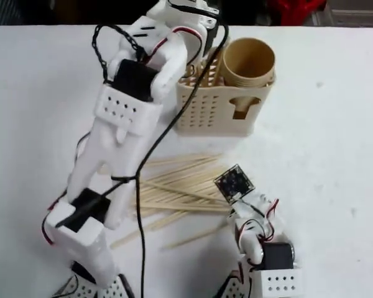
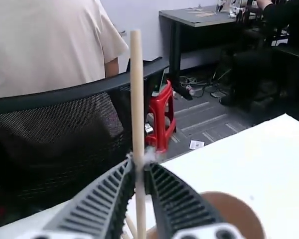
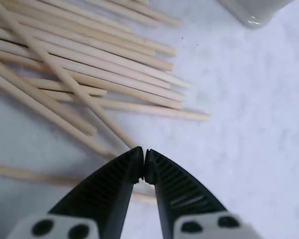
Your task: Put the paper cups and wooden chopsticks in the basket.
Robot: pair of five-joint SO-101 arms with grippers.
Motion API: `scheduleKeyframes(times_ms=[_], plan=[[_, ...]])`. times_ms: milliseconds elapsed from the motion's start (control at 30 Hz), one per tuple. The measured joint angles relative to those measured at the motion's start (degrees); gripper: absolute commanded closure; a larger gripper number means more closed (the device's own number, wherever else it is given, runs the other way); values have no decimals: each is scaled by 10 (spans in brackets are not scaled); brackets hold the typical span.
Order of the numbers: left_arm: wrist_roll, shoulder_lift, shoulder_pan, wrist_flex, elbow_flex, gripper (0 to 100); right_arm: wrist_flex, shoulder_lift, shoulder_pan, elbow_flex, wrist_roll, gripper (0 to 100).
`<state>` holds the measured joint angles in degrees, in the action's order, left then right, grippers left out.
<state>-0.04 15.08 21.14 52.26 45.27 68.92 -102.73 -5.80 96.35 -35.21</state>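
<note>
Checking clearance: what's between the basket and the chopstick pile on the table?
Bare table, seen in the high view, between the basket and the chopstick pile. A black cable crosses over one end of it.

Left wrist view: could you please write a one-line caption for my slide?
The left gripper, shut on one upright wooden chopstick, holds it beside a paper cup.

The left arm (image 1: 127,118) is covering one side of the basket (image 1: 217,115) and part of the chopstick pile (image 1: 186,186). The left gripper (image 2: 139,169) is hiding half the blurred paper cup (image 2: 234,211).
</note>
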Motion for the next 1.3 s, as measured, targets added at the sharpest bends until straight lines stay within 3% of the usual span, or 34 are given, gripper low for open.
scheduleKeyframes(times_ms=[67, 433, 567, 867, 1100, 1300], plan=[[0, -1, 0, 10, 0, 853, 0, 0, 0, 0, 0, 978], [0, -1, -31, 87, 2, 879, 0, 0, 1, 0, 0, 978], [0, -22, -62, 176, 27, 880, 0, 0, 0, 0, 0, 978], [0, -161, -125, 471, 61, 877, 0, 0, 0, 0, 0, 978], [-47, -247, -156, 491, -147, 877, 0, 0, 0, 0, 0, 978], [-133, -404, -156, 375, -466, 876, 0, 0, 0, 0, 0, 978]])
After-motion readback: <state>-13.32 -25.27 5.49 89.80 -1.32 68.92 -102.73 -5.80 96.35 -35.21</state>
